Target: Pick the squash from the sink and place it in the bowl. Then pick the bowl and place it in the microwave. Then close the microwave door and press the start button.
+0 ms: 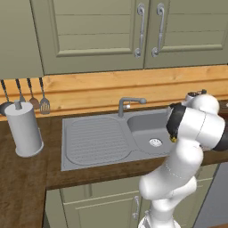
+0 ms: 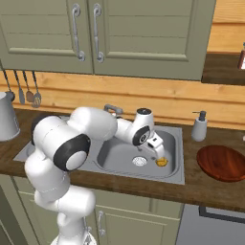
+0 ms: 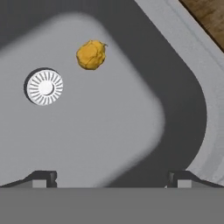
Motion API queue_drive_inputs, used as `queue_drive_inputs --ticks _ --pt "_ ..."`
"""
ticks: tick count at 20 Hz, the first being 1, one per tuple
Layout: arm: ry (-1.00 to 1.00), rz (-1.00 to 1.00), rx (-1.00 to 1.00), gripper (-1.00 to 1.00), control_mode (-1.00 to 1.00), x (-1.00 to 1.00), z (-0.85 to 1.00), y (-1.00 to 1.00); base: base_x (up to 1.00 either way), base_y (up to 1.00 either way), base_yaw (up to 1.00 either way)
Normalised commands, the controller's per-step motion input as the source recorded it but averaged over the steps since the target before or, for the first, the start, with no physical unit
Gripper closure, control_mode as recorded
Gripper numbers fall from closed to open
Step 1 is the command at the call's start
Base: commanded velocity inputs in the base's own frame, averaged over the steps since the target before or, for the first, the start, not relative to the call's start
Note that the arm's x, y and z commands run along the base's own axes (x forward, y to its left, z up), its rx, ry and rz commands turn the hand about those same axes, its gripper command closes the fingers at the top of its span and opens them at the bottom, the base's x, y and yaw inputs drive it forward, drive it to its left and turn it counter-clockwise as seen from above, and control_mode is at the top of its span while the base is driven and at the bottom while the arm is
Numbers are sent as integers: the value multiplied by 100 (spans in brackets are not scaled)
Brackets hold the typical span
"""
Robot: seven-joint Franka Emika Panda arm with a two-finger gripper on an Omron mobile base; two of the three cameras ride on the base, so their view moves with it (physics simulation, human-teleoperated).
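The small yellow-orange squash (image 3: 91, 54) lies on the floor of the grey sink (image 2: 178, 178), beside the round drain (image 3: 44, 86). From the right base view the squash (image 2: 161, 162) sits at the basin's right side. My gripper (image 2: 158, 152) hangs just above it, pointing down into the basin. In the hand view the gripper (image 3: 113, 177) is open, its fingertips (image 3: 43, 177) far apart with nothing between them, and the squash lies ahead and apart from them. The dark reddish-brown bowl (image 2: 222, 162) rests empty on the counter right of the sink. The microwave is out of view.
A curved faucet (image 1: 129, 103) stands behind the basin, with the ribbed drainboard (image 1: 95, 140) to the left. A soap dispenser (image 2: 199, 127) stands behind the bowl. A paper towel roll (image 1: 24, 129) and hanging utensils (image 1: 26, 95) are far left. Cabinet doors (image 1: 102, 33) hang overhead.
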Motion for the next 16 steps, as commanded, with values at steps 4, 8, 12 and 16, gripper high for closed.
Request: queue_drive_inputs --ticks 4,8,12,16 --pt "1 -5 0 -100 -100 27 -14 -10 0 0 0" --pt "3 0 2 -100 -100 9 -1 -11 0 0 0" --pt "3 0 5 -100 -100 0 0 -24 0 0 0" --pt "0 -3 0 -100 -100 7 -12 -14 0 0 0"
